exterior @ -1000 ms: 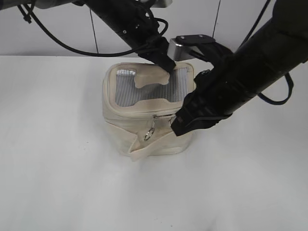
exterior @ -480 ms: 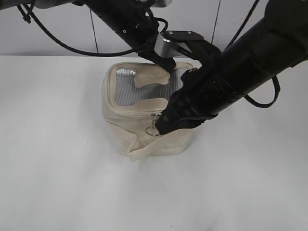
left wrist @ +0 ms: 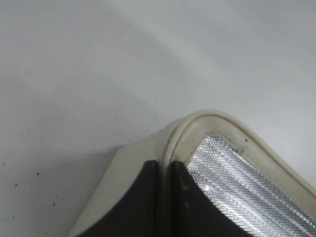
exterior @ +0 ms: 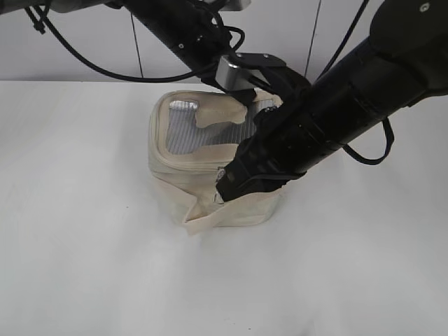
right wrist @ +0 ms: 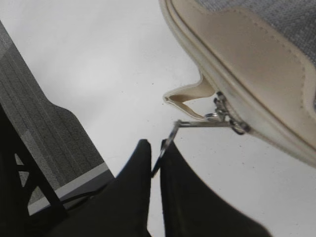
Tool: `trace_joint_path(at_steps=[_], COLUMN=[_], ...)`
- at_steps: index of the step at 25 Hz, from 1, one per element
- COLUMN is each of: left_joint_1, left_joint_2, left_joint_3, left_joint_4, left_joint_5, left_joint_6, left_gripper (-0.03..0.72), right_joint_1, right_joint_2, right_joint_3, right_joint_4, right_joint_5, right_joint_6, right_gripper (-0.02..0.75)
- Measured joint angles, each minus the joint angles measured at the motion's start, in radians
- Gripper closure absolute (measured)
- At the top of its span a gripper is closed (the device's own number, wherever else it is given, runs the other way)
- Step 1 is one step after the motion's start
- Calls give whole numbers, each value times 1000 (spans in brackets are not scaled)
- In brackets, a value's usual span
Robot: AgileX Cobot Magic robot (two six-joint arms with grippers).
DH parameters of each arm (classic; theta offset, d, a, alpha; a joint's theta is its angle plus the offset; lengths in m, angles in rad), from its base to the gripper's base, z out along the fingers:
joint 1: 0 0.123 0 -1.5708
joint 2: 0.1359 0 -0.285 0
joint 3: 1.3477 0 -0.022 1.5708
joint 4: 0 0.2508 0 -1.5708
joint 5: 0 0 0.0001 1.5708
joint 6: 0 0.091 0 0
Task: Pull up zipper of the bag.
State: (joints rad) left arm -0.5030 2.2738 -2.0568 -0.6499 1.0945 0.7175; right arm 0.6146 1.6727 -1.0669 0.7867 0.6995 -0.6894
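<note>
Exterior view: the bag (exterior: 210, 168) stands upright on the white bench (exterior: 84, 266), toward the far edge and near its middle, lid with grey panel facing up. The left pincer (left wrist: 164, 197) is pressed together on the lid's raised rim at a far corner, one finger outside the rim and one on the silver panel. The zipper (right wrist: 224, 118) slider sits on the bag's near face. The right pincer (right wrist: 155, 163) pinches the ring pull (right wrist: 170, 143), its fingers closed on the metal ring, the pull stretched taut from the slider.
</note>
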Motion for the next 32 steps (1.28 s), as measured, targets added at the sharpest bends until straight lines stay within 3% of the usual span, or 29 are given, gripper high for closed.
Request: trace_joint_path(at_steps=[3,8,11,14,19,28,32], left_joint_1=[0,1,1,1,1,1,1], left_joint_2=[0,-3,-34,-76,-107,-138,-208], left_joint_3=[0,0,-7,-11,-12,-12,-12], left_joint_4=[4,9,21,46,134,461,528], left_joint_5=[-15,-45,-83,-81,7,126,127], left_joint_6=[0,-8,-14,-15,-84,-407,-513], left_gripper=[650,597,526,465,442,440,440], right_joint_1=[7,14,12,2,-48,-186,-222], right_joint_2=[-8,-65,-104,-131,-142,-198,-254], right_joint_3=[0,0,0,0,0,0,0], right_joint_4=[28,16,-90,-253,-498,-673,-775], right_joint_5=[12,36,8,-15,-7,107,190], right_joint_6=[8,50,140,306,565,734,789], right_gripper=[592,226,136,118,120,143,146])
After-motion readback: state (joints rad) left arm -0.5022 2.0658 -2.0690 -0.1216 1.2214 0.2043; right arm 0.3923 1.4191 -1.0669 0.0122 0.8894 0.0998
